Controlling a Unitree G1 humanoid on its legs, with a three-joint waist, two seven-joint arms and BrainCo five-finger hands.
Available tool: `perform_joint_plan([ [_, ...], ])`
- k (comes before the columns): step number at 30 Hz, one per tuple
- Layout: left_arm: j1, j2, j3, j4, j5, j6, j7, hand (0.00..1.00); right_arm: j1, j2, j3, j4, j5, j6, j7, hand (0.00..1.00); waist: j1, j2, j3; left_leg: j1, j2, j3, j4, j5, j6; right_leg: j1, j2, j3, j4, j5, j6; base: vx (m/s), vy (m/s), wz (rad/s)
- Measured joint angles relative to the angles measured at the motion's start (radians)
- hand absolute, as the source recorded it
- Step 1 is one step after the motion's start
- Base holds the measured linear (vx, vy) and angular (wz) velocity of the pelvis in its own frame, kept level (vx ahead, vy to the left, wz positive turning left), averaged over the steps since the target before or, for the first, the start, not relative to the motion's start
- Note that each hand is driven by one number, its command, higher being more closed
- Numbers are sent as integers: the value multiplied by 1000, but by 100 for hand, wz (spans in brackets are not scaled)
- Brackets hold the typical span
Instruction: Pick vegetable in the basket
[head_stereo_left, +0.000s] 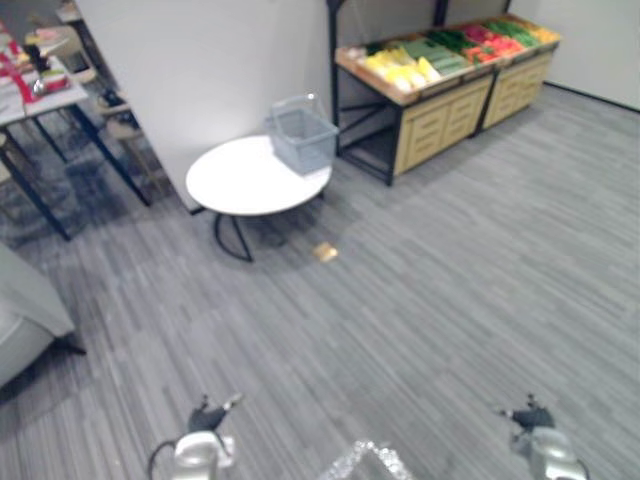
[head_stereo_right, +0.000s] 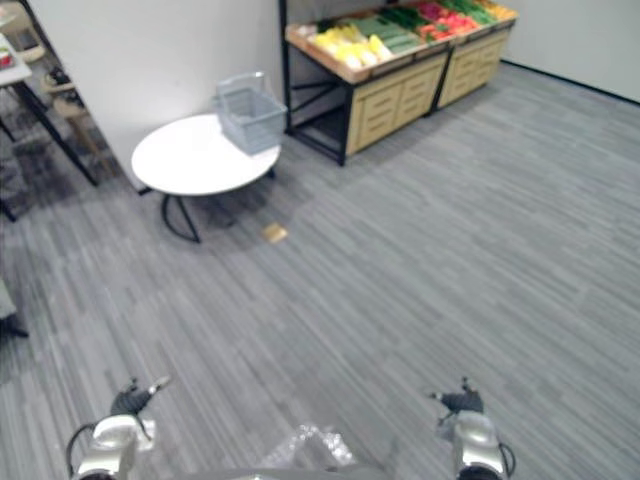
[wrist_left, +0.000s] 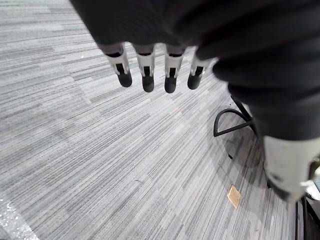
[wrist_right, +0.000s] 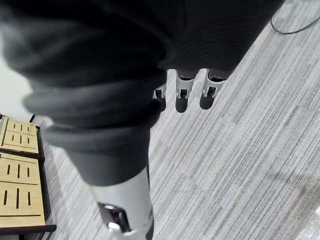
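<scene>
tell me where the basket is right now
The grey basket sits on the round white table, at the edge nearest the wooden produce stand. It shows in the upper middle of the left eye view, far across the floor.

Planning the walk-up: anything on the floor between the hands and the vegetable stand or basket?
Nothing visible blocks it. Left hand and right hand hang over open carpet; the vegetables lie on the stand ahead, the basket on the round table beside it. A small tan scrap lies on the carpet by the table.
</scene>
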Motion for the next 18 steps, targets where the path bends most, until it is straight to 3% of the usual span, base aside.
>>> perform_joint_plan([
  [18, 22, -1, -28, -55, -40, -11, 1, 0, 32, -29, 32, -39, -3, -5, 13, 0, -3, 7, -4, -36, 3, -36, 24, -1, 2, -19, -5, -49, 23, -17, -4, -12, -21, 7],
])
